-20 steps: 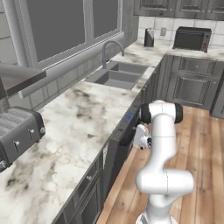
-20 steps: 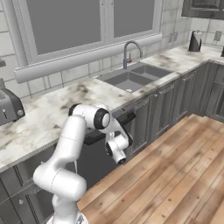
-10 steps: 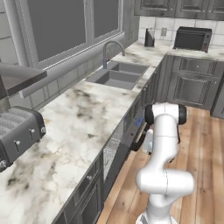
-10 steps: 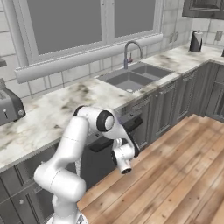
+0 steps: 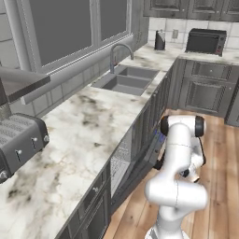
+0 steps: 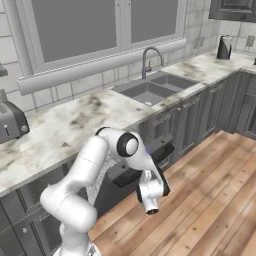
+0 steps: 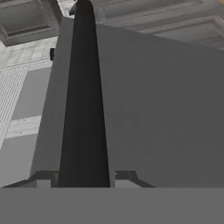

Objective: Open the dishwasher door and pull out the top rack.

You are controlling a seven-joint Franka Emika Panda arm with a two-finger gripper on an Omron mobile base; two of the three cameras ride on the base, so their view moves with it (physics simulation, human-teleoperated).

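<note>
While the dishwasher door [image 6: 131, 173] hangs partly open under the tabletop [image 6: 75, 122], its bar handle [image 7: 84, 100] runs lengthwise between the pincer [image 7: 83, 178] tips, narrowly parted astride it; whether they grip is unclear

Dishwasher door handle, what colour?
Black, a long bar handle on the dark grey dishwasher door; clearest in the hand view.

Even, soft rendered light without glare or hard shadows; all views are coarse and slightly blurred.
</note>
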